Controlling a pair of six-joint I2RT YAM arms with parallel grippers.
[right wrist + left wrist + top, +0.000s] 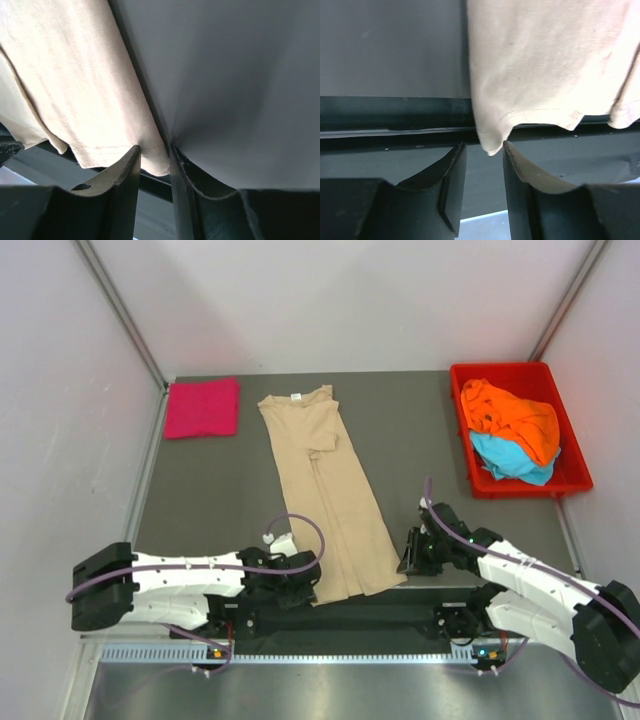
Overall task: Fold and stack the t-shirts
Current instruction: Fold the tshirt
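Top external view: a beige t-shirt (325,490) lies lengthwise on the counter (220,490). The left fingers (445,185) stand apart around one hem corner; the right fingers (120,185), narrowly apart, straddle the other.

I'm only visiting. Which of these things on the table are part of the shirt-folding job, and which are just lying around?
Part of the job:
- beige t-shirt, spread out lengthwise
- pink t-shirt, folded, far left corner
- orange t-shirt, crumpled
- light blue t-shirt, crumpled under the orange one

Just there:
- red tray, only holding the two crumpled shirts
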